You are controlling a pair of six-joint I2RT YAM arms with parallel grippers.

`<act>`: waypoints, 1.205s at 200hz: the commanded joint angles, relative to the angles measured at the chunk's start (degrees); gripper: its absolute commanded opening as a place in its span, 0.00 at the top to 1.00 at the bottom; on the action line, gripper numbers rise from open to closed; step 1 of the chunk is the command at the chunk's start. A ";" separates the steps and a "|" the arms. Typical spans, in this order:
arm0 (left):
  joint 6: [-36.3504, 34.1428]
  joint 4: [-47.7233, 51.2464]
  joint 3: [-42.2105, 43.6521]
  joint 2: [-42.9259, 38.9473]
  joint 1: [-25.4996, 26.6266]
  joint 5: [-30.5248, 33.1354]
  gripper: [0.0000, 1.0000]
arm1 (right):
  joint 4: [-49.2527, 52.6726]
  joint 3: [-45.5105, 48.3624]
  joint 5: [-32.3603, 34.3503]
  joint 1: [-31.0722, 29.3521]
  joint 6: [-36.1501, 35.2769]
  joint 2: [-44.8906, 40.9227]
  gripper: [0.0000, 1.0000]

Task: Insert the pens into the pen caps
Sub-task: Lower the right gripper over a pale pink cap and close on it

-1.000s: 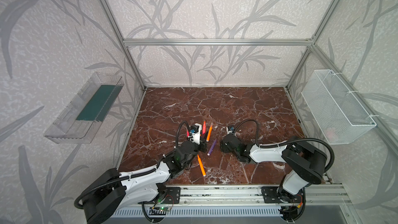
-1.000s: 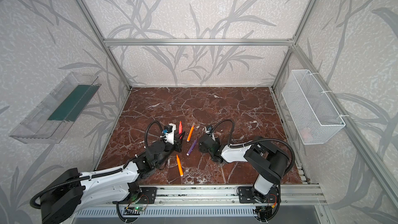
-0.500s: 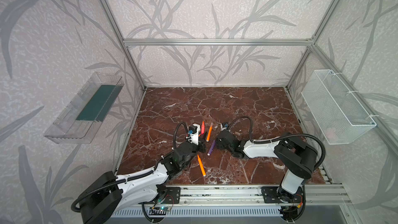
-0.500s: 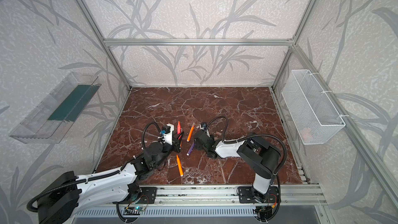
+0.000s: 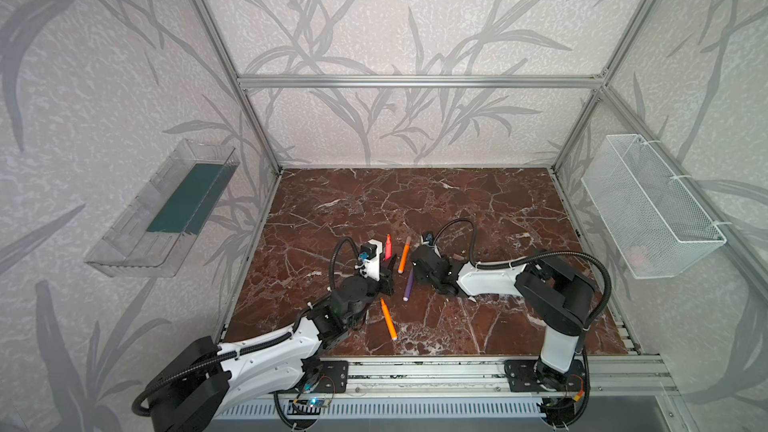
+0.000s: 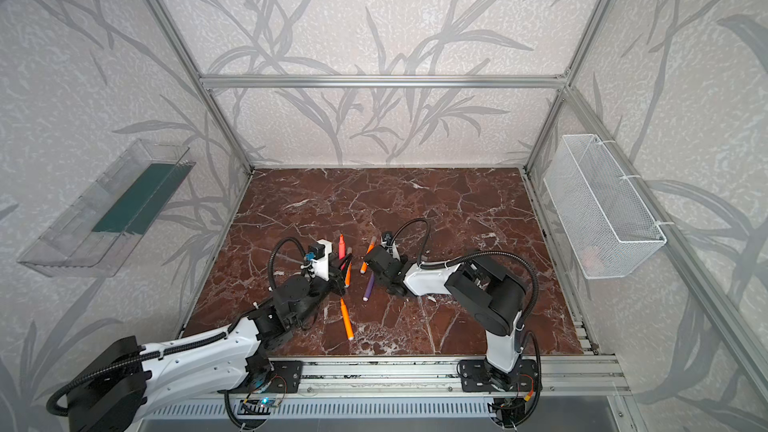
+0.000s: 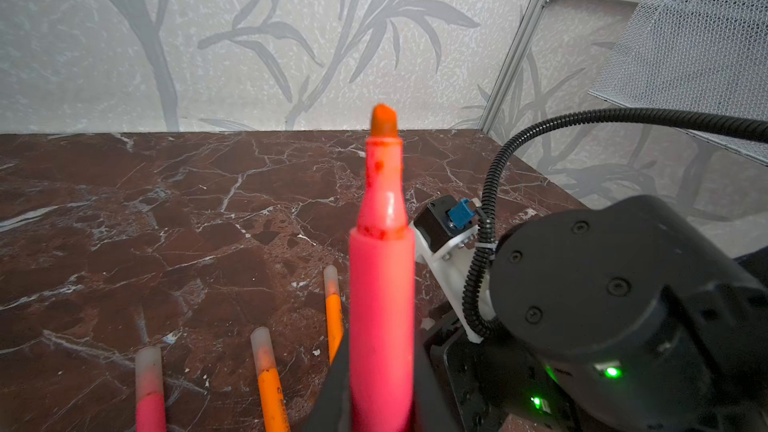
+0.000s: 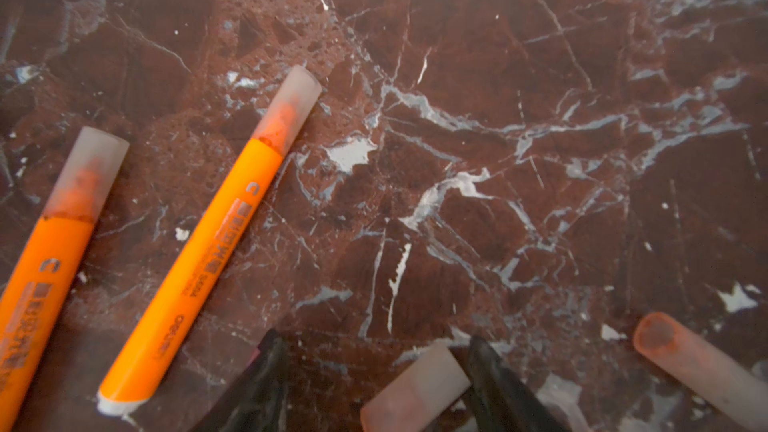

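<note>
between spread jaws of right gripper [image 8: 374,340], pen cap [image 8: 415,388] lies flat

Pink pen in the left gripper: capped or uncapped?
Uncapped. In the left wrist view the pink pen, clamped in the left gripper, shows a bare felt tip with no cap over it.

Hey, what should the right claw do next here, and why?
Probably close the right claw on the loose cap lying between its open fingers. The left claw holds a pink pen with its tip bare, so that pen needs a cap.
</note>
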State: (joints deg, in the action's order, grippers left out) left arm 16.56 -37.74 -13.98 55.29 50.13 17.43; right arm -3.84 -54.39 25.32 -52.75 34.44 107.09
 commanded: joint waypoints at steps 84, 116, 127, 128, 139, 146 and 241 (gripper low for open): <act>-0.03 -0.58 1.05 -1.73 -0.38 -0.26 1.00 | 3.62 3.83 5.29 0.28 1.60 -3.14 0.41; 0.05 -0.07 1.16 -2.51 -0.38 -0.35 1.00 | 4.10 5.66 5.78 0.23 1.69 -4.91 0.41; 0.12 0.01 1.36 -2.79 -0.38 -0.38 1.00 | 4.20 6.11 5.96 0.20 1.64 -5.32 0.42; 0.13 0.02 1.34 -2.85 -0.38 -0.38 1.00 | 4.24 6.17 5.97 0.20 1.66 -5.36 0.42; 0.21 0.03 1.45 -3.08 -0.38 -0.41 1.00 | 4.41 6.55 6.05 0.21 1.61 -5.87 0.45; 0.23 0.02 1.43 -3.15 -0.36 -0.52 1.00 | 4.41 6.82 6.06 0.19 1.65 -6.29 0.48; 0.23 0.29 1.41 -3.42 -0.47 -0.56 1.00 | 5.76 2.29 4.28 0.92 0.95 -3.04 0.52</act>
State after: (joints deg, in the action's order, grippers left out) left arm 16.58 -37.67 -12.95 52.73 50.06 16.78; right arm -0.01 -48.75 29.76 -52.58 35.51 101.89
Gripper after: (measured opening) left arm 0.161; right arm 0.468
